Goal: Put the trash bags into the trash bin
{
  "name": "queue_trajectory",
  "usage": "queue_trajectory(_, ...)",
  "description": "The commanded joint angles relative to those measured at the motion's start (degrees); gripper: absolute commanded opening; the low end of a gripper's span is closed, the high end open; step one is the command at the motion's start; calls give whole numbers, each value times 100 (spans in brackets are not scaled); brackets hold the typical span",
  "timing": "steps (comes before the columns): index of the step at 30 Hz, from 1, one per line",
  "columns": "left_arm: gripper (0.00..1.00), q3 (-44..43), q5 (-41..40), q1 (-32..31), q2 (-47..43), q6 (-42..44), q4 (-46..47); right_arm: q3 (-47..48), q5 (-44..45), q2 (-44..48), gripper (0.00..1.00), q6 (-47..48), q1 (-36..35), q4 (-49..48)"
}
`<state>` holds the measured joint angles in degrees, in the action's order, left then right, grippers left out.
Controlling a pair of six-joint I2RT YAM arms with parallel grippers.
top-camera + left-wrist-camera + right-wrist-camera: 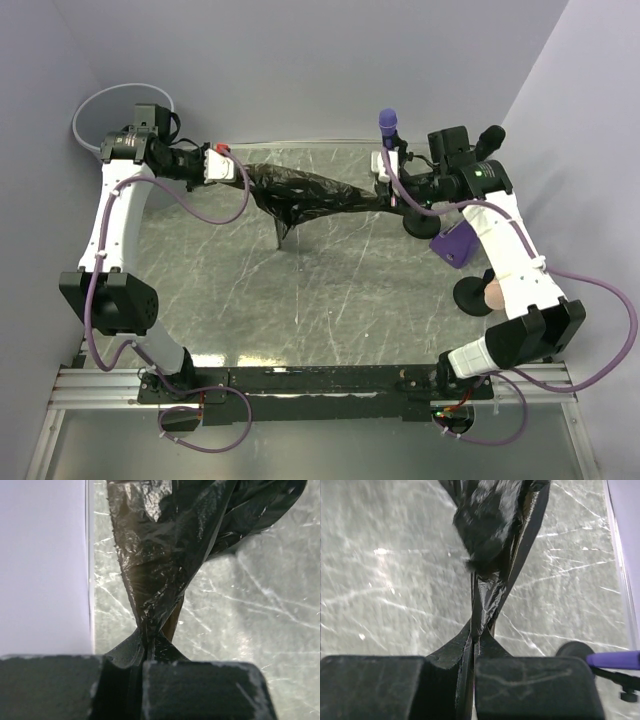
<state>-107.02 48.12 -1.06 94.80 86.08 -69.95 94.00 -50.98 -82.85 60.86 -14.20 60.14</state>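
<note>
Grey-green marbled bench [330, 300] with white streaks, small purple thing [455, 246] lying at right of frame, black round thing [470, 294] just below it

White-shelled arms [118, 215] with black joints [110, 300], looping purple cables [213, 219], scuffed black left gripper [147, 642] and right gripper [476, 640]

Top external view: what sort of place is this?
Probably a robot lab test cell: plain pale walls enclose a grey marble-patterned tabletop, and the white left arm and right arm are bolted to a metal rail at its near edge.
</note>
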Motion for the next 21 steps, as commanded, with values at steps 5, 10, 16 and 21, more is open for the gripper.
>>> queue_trajectory(5,1,-56,-557,88,-76,1191,376,-548,711,611,0,1945,-13,744)
queue_trajectory(10,1,-161,-690,88,47,1315,711,-1031,1125,901,0,2517,-22,745)
queue_trajectory(16,1,-82,-786,88,108,1121,1124,-1726,1599,1244,0,2949,-22,517)
queue_trajectory(21,1,102,-848,88,64,1051,1370,-2244,2021,1455,0,3274,-22,209)
